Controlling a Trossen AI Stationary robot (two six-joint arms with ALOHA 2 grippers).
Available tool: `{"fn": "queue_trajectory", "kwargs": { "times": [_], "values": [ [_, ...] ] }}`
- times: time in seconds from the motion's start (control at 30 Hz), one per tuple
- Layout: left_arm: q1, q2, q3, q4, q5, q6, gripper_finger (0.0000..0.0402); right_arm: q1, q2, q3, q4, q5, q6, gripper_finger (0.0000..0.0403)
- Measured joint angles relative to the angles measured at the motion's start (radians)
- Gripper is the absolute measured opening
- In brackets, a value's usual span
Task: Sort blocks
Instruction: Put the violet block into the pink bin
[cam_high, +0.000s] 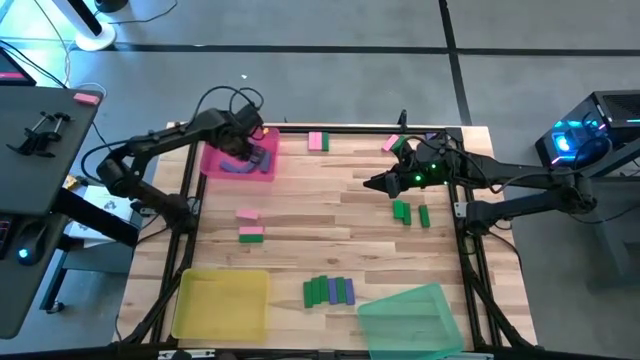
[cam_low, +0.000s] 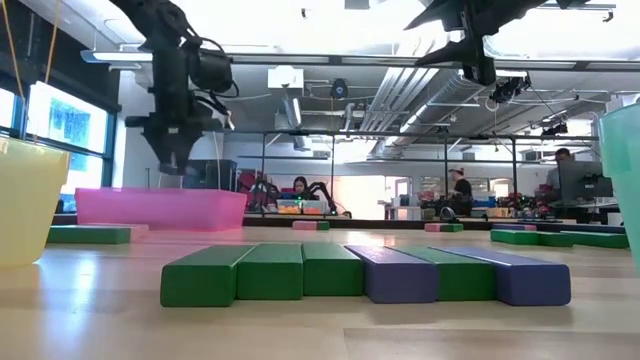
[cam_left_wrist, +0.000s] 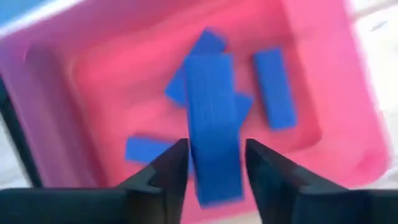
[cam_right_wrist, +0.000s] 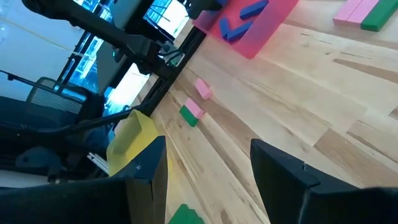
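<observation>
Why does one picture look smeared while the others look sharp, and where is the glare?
Left wrist view: the pink tray and the blue block between the fingers are smeared, as by motion. Low view: the near row of blocks is crisp; bright ceiling and windows glare behind. High view: evenly lit, soft shadows.

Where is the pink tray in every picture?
High view: pink tray at the table's far left, under the left gripper.
Low view: pink tray on the left, behind the row of blocks.
Left wrist view: pink tray fills the picture.
Right wrist view: pink tray at the top edge.
Shared landmark: the purple-blue blocks lying inside it.
</observation>
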Motion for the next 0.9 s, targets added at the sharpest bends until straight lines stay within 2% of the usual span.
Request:
{"fn": "queue_trajectory", "kwargs": {
  "times": [0.23,0.3,0.37,0.43,0.47,0.53,0.7,0.8,0.9],
  "values": [
    [0.007,-0.001,0.038,0.022,0.039,0.028,0.0232,0.000,0.000,0.000,0.000,-0.005,0.000,0.0170],
    [0.006,-0.001,0.038,0.040,0.128,0.016,0.0245,0.000,0.000,0.000,0.000,-0.009,-0.003,0.0170],
    [-0.024,-0.002,0.038,0.111,0.288,0.004,0.0249,0.000,0.000,0.000,0.000,-0.014,-0.003,0.0170],
    [-0.106,-0.007,0.038,0.225,0.424,-0.006,0.0250,0.000,0.000,0.000,0.000,-0.033,-0.009,0.0170],
    [-0.165,-0.009,0.039,0.279,0.447,-0.030,0.0250,0.000,0.000,0.000,0.000,-0.040,-0.019,0.0170],
    [-0.300,-0.009,0.040,0.360,0.412,-0.057,0.0247,0.000,-0.002,0.000,0.000,-0.069,-0.042,0.0170],
    [-0.656,0.031,0.038,0.426,0.195,-0.047,0.0244,0.024,-0.008,0.000,0.011,-0.189,-0.089,0.0170],
    [-0.815,0.047,0.037,0.463,0.176,-0.065,0.0243,0.077,0.005,0.000,0.011,-0.209,-0.097,0.0169],
    [-0.927,0.039,0.038,0.503,0.151,-0.189,0.0243,0.152,0.048,0.000,0.016,-0.242,-0.125,0.0163]
  ]
}}
